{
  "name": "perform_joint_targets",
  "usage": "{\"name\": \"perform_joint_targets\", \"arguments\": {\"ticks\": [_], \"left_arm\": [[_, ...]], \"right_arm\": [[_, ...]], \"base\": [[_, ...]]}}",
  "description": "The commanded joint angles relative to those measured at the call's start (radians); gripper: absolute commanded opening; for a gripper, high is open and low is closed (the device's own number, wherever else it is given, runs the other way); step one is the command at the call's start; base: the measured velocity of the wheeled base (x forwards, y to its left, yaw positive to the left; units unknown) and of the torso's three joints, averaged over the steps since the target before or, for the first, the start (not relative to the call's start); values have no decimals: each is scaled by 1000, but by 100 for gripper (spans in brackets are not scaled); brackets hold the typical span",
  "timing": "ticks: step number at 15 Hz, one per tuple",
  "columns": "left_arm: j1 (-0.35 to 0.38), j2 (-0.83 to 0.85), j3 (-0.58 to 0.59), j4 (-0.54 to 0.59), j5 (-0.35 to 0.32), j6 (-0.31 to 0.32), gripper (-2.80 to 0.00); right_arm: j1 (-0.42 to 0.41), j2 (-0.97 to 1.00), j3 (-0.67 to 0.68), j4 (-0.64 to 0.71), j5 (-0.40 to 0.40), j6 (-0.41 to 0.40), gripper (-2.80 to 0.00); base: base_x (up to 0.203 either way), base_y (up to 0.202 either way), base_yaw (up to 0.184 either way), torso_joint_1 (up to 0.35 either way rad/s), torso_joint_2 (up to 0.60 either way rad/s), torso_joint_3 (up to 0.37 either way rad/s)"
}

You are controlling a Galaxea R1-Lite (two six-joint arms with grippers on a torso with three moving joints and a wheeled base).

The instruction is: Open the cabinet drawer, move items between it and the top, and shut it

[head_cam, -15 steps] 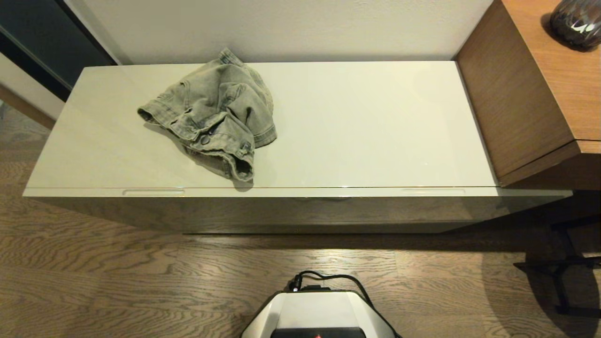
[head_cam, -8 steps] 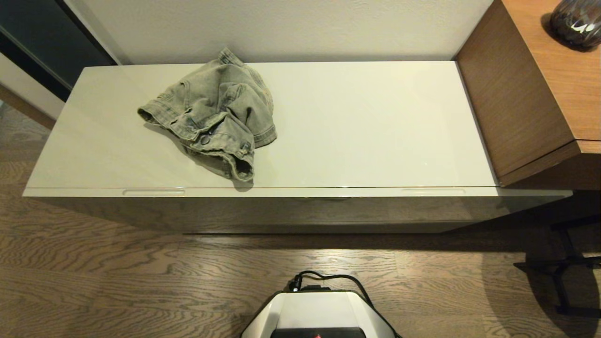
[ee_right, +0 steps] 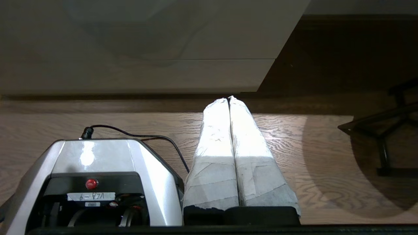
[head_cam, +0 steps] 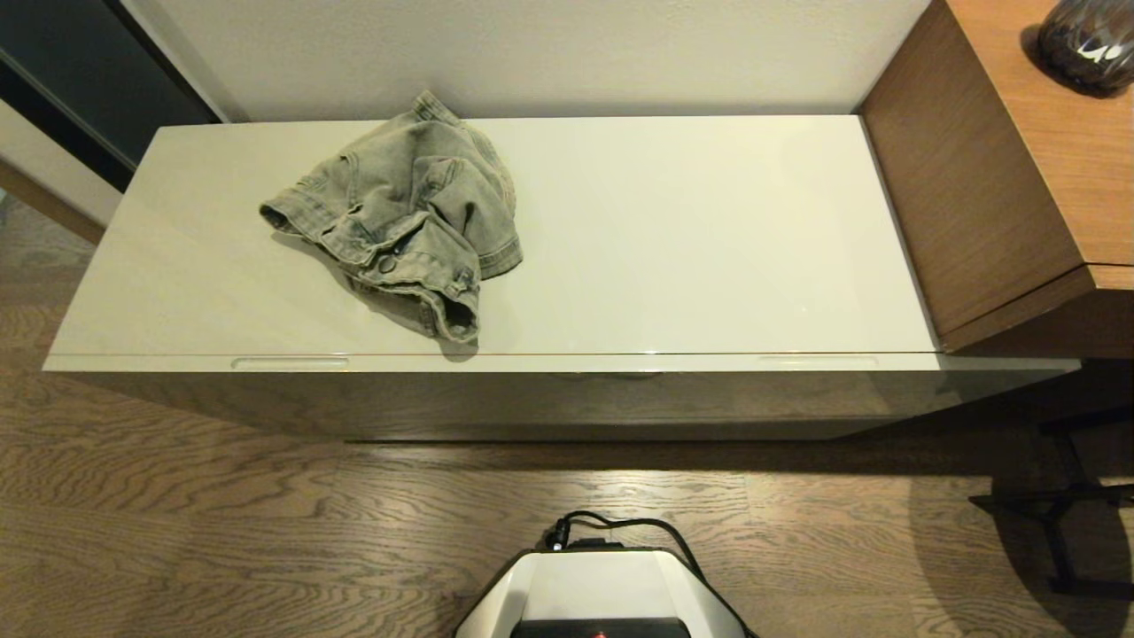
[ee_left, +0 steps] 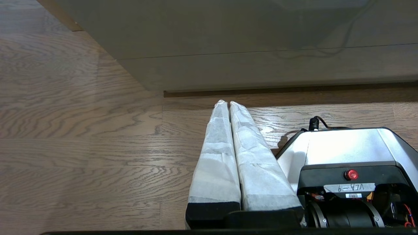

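Note:
A crumpled grey-green denim garment (head_cam: 403,213) lies on the left half of the cream-white cabinet top (head_cam: 691,239), its metal button facing up. The cabinet drawer (head_cam: 567,399) is closed, its glossy front flush below the top; two slim notches (head_cam: 289,362) mark its upper edge. Neither arm shows in the head view. My left gripper (ee_left: 226,103) hangs shut over the floor beside the robot base, short of the drawer front (ee_left: 261,62). My right gripper (ee_right: 229,99) is likewise shut and empty, low in front of the cabinet's right end (ee_right: 147,71).
A brown wood-grain desk (head_cam: 1019,168) abuts the cabinet's right end, with a dark vase (head_cam: 1088,40) on it. A black stand (head_cam: 1054,514) sits on the floor at the right. The robot base (head_cam: 602,594) stands on the wooden floor before the cabinet.

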Motion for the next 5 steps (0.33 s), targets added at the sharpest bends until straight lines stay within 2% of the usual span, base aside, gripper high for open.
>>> {"name": "perform_joint_targets", "arguments": {"ticks": [1,5], "left_arm": [[-1,2,0,0,0,0,-280],[-1,2,0,0,0,0,-280]], "right_arm": [[0,3,2,-6,-6,59,-280],[0,3,2,-5,-7,58,-280]], "base": [[0,0,0,0,0,0],[0,0,0,0,0,0]]}}
